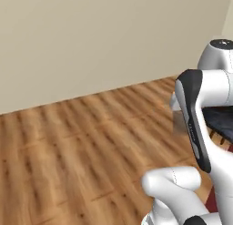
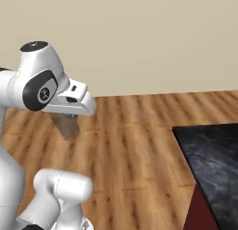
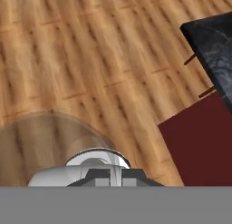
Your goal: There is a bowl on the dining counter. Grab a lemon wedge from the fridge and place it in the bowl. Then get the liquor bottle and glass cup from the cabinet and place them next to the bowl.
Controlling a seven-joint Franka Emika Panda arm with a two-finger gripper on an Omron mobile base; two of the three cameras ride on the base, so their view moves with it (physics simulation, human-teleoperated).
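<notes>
A clear glass cup (image 2: 67,125) hangs under my hand above the wooden floor, and my gripper (image 2: 69,115) is shut on it. In the hand view the cup's rim and see-through wall (image 3: 50,141) curve around the dark fingertips (image 3: 110,175) at the bottom. In the left base view the cup (image 1: 180,124) peeks out beside my forearm. The dining counter (image 2: 214,164), a black marbled slab on a red base, lies to the right of the cup and apart from it; its corner (image 3: 215,41) also appears in the hand view. The bowl, lemon wedge, fridge, liquor bottle and cabinet are out of view.
Wooden plank floor (image 1: 77,151) stretches ahead to a plain beige wall (image 2: 139,38). The counter's red base side (image 3: 199,146) drops to the floor at the right. My own white arm links (image 2: 60,192) take up the near corner of both base views.
</notes>
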